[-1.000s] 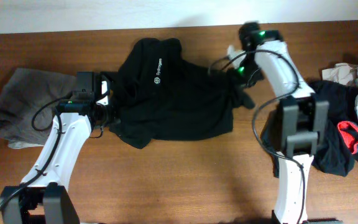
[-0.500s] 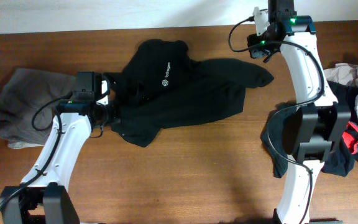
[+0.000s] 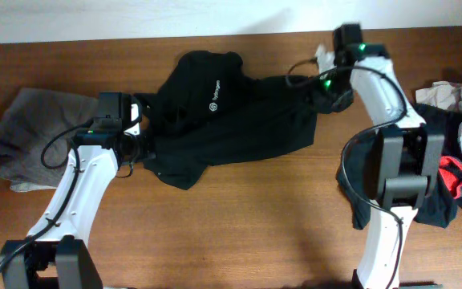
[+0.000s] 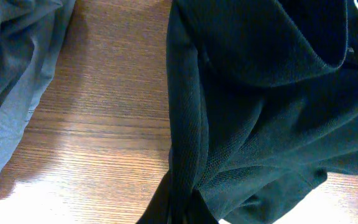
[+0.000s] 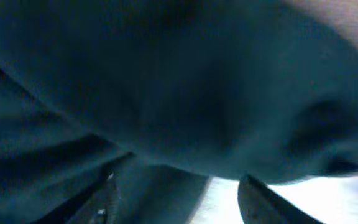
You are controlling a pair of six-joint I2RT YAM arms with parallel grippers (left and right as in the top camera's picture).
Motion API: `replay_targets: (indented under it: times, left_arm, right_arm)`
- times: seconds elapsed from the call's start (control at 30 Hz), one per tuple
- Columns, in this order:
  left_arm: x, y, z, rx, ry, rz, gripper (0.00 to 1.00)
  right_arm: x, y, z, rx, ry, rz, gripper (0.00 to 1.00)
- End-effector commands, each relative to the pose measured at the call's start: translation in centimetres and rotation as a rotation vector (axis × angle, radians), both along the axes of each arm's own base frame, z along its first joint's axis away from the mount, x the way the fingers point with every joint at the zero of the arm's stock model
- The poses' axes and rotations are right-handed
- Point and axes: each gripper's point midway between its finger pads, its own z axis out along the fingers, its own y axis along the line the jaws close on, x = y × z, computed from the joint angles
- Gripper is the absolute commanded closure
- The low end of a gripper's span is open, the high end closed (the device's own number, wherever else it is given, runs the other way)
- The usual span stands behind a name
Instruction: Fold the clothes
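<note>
The wooden bench (image 3: pixel 239 233) carries everything. A black T-shirt (image 3: pixel 247 120) lies rumpled across its middle, nearer the far edge, with its small white logo (image 3: pixel 212 95) facing up and its collar end towards the left. A grey garment (image 3: pixel 22 136) sits crumpled at the left edge, just beside the shirt. At the right edge lies a heap of garments (image 3: pixel 447 189) in black, red and pale cloth. The left gripper (image 3: pixel 139 147) is clamped tight on the T-shirt's left edge, where the cloth gathers into a pinch. The right gripper (image 5: pixel 178 183) is over the shirt's right end, its fingers (image 5: pixel 104 199) spread wide with black cloth beyond them.
</note>
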Motion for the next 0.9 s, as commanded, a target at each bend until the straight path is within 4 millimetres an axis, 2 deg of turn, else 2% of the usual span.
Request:
replay_targets:
  times: [0.0, 0.1, 0.2, 0.23, 0.33, 0.5, 0.67, 0.77, 0.87]
  left_arm:
    - [0.0, 0.1, -0.2, 0.007, 0.004, -0.012, 0.99]
    - [0.0, 0.1, -0.2, 0.007, 0.004, -0.012, 0.99]
    - [-0.1, 0.1, -0.2, 0.007, 0.006, -0.012, 0.99]
    - [-0.1, 0.1, -0.2, 0.007, 0.008, -0.012, 0.99]
    - [-0.1, 0.1, -0.2, 0.007, 0.008, -0.012, 0.99]
    - [-0.1, 0.1, -0.2, 0.007, 0.005, -0.012, 0.99]
    - [-0.1, 0.1, -0.2, 0.007, 0.005, -0.012, 0.99]
    - [0.0, 0.1, -0.2, 0.007, 0.004, -0.012, 0.98]
    - [0.0, 0.1, -0.2, 0.007, 0.001, -0.012, 0.98]
  right_arm:
    - [-0.8, 1.8, -2.4, 0.046, 0.028, -0.044, 0.26]
    - [0.8, 1.5, -3.1, 0.018, -0.048, -0.048, 0.29]
    - [2.5, 0.7, -2.6, -0.016, -0.121, -0.061, 0.53]
    - [3.3, 0.6, -2.2, -0.019, -0.157, -0.066, 0.64]
    - [4.1, -0.3, -1.8, -0.054, -0.191, -0.082, 0.76]
    - [6.5, -1.8, 0.6, -0.089, -0.281, -0.116, 0.84]
    - [9.7, -3.0, 4.5, -0.077, -0.421, -0.144, 0.92]
    - [11.2, -3.0, 6.3, -0.071, -0.494, -0.147, 0.94]
    - [12.2, -2.9, 6.9, -0.067, -0.545, -0.146, 0.93]
